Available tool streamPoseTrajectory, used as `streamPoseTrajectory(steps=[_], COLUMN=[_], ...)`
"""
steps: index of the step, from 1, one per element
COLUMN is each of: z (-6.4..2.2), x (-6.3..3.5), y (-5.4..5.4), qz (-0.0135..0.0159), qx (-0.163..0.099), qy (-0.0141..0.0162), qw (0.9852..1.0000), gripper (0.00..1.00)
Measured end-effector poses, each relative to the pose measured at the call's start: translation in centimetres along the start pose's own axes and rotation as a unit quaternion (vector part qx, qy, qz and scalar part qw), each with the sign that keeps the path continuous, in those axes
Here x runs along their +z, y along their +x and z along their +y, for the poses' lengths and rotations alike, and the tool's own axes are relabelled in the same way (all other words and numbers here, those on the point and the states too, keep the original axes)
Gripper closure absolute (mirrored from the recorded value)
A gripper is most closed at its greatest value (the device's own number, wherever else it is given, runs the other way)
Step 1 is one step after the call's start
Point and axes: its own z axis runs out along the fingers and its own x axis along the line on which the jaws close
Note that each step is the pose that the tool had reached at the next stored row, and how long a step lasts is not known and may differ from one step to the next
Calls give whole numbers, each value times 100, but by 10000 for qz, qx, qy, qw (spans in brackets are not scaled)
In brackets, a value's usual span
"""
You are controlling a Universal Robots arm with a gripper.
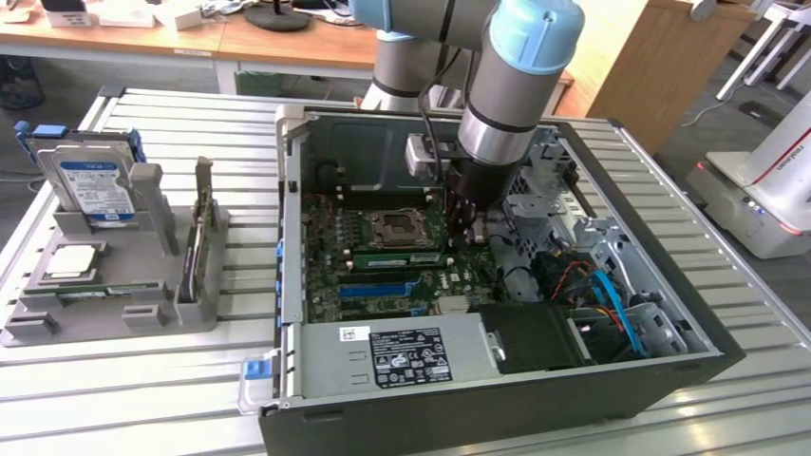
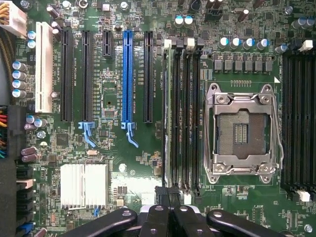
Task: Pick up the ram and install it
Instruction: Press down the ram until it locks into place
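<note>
Seating: the arm is hanging inside the PC case (image 1: 709, 332), with the gripper (image 2: 170, 217) poised right over one end of the ram (image 1: 399, 258).
Ram: it is sitting edge-up in a memory slot, at 6 o'clock from the empty CPU socket (image 1: 395, 226) in the exterior view. It is lying parallel to the free black slots just beside it.
Gripper state: I cannot tell whether it is gripping the stick or has let go.
Doing it well: in my judgement, push straight down and evenly at both ends. Keep the stick square in its slot and check that both end latches are closing. Any tilt is risking a half-seated edge.
Clearance: the socket frame and neighbouring slots are crowding the ram, so side drift is worth avoiding.
Surface: the case is lying open on a slatted metal table (image 1: 127, 399).
Tray: a grey parts tray (image 1: 76, 328) is sitting at 9 o'clock from the case, holding the hard drive (image 1: 91, 185) upright.
Room: wooden desks (image 1: 152, 43) are standing at 12 o'clock, and a white machine (image 1: 773, 180) at 3 o'clock.
</note>
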Motion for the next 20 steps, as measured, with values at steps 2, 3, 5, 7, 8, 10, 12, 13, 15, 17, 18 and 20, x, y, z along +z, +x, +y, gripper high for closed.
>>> streamPoseTrajectory(steps=[2,3,5,7,8,10,12,13,15,17,18,20], z=[0,0,0,0,-1,-1,0,0,-1,-1,-1,-1], x=[0,1,13,26,34,42,42,42,49,60,67,72], y=[0,0,-1,0,0,1,1,1,0,1,1,1], qz=[0,0,-3,0,-1,0,1,1,-3,-1,-1,0], qx=[0,0,0,0,0,0,0,0,0,0,0,0], qy=[0,0,1,0,0,0,0,0,1,2,3,3], qw=[10000,10000,10000,10000,10000,10000,10000,10000,10000,10000,10000,10000], gripper=[89,89,89,89,89,89,89,89,89,89,89,89])
